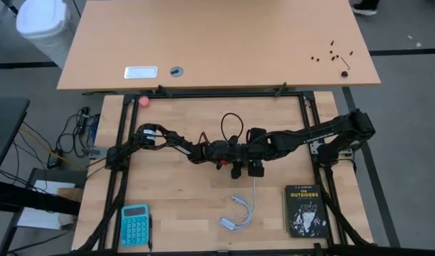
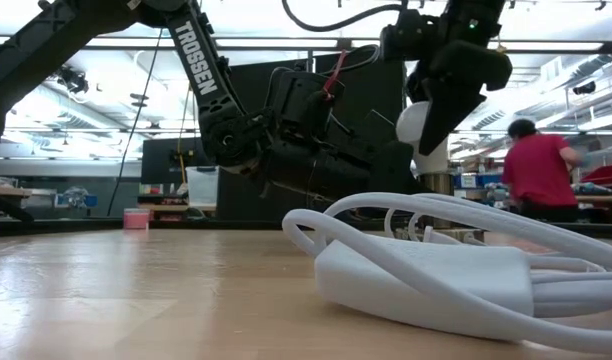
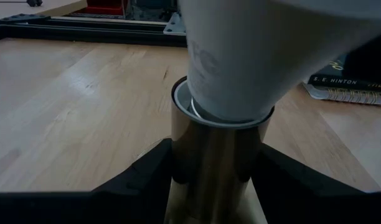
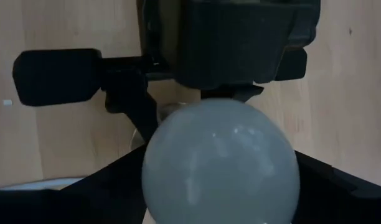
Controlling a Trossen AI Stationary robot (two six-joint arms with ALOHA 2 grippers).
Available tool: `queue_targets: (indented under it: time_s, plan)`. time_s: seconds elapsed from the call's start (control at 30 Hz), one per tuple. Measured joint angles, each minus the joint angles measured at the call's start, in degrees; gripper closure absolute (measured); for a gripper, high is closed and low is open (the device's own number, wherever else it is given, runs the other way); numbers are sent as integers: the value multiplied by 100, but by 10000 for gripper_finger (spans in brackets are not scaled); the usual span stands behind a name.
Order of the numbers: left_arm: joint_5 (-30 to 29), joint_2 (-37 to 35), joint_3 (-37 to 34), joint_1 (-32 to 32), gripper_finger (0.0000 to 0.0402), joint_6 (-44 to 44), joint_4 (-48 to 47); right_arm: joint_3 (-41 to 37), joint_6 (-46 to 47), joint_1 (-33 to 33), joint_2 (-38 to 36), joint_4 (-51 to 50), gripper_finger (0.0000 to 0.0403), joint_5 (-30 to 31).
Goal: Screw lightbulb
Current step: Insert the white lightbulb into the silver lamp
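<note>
Nearest the low camera lies a coiled white cord with its adapter (image 2: 426,275), slack on the table (image 1: 182,199). Behind it, the left gripper (image 3: 218,186) is clamped on the brass socket (image 3: 216,155), holding it upright. The lightbulb (image 4: 220,163) sits base-down in that socket. The right gripper (image 4: 220,186) has its fingers around the globe; whether they actually grip it, I cannot tell. Judging from this, a tilted bulb could cross-thread, or the globe could slip.
</note>
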Motion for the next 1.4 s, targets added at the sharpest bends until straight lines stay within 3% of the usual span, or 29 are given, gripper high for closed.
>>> queue_targets:
  time_s: [0.7,1.4]
  plan:
    - [15,0,0,2,198,5,-2,-55,209,-136,0,-60,101,-159]
    - [17,2,-1,0,198,5,-2,-1212,565,-65,-392,1260,103,-2]
